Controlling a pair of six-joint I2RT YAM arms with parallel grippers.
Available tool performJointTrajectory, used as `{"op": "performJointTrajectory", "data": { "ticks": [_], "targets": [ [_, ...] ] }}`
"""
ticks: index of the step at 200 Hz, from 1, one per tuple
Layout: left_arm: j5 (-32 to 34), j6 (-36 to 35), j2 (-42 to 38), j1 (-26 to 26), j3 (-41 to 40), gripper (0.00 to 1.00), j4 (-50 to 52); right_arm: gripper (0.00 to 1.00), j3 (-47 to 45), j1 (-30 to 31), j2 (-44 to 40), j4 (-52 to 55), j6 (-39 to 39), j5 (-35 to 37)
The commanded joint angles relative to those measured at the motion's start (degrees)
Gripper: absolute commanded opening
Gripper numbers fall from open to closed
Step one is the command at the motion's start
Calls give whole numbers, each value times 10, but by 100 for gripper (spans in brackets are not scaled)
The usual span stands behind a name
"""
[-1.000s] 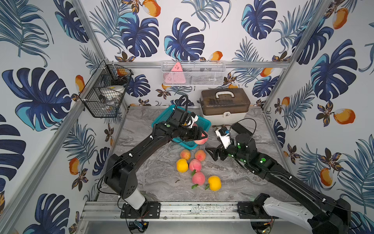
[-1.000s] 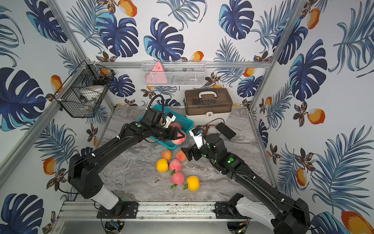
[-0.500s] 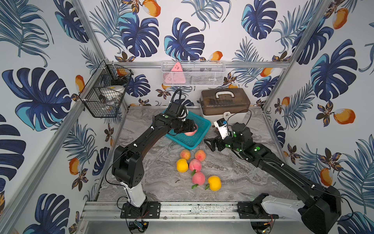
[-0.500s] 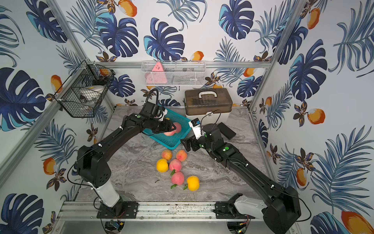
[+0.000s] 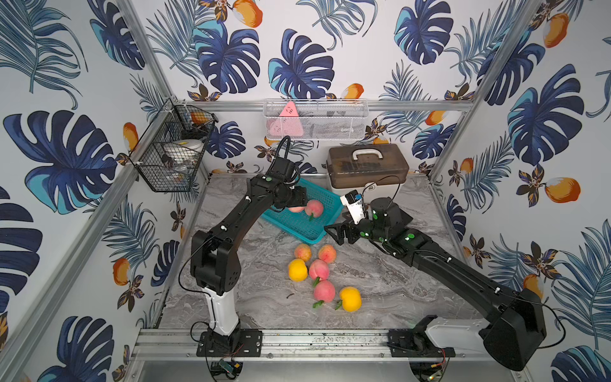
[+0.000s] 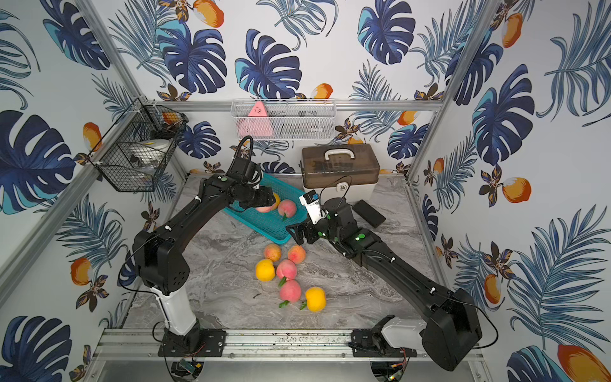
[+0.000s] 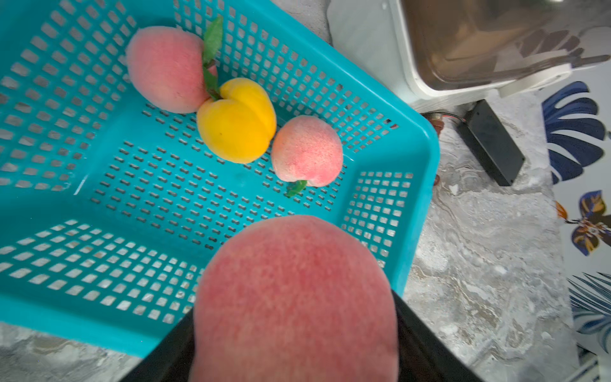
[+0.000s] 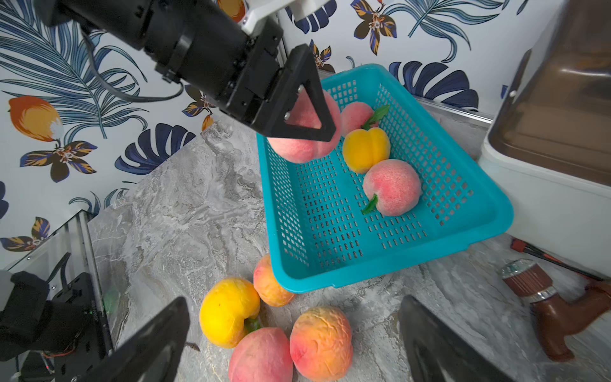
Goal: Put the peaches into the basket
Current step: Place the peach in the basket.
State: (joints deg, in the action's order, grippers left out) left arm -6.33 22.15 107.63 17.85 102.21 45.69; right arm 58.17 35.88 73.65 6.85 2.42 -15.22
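3 round toy peaches in teal mesh plastic basket. Left end effector grips fourth pink peach above it. Right end effector open, empty. Six peaches left on marble bench.

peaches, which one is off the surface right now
The pink peach clamped in the left gripper, held over the basket; three others lie inside it and six sit on the table.

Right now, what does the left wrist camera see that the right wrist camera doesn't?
Only the left wrist view shows the black box on the table. Only the right wrist view shows four loose peaches on the table, a brown nozzle, and the left gripper from outside. Both show the teal basket, three peaches inside it, and the pink peach that gripper holds.
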Motion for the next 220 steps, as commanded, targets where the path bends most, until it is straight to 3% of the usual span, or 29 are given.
{"op": "performJointTrajectory", "data": {
  "ticks": [1,23,139,220],
  "targets": [
    [26,-14,13,-10,9,67,17,100,0,6,1,-33,10,-8],
    [28,-6,26,-12,9,67,7,100,3,10,0,-30,10,-13],
    [160,-22,140,-22,77,68,14,100,0,10,1,-37,7,-33],
    [218,2,144,-22,28,69,-64,100,-8,9,-2,-39,4,-33]
  ]
}}
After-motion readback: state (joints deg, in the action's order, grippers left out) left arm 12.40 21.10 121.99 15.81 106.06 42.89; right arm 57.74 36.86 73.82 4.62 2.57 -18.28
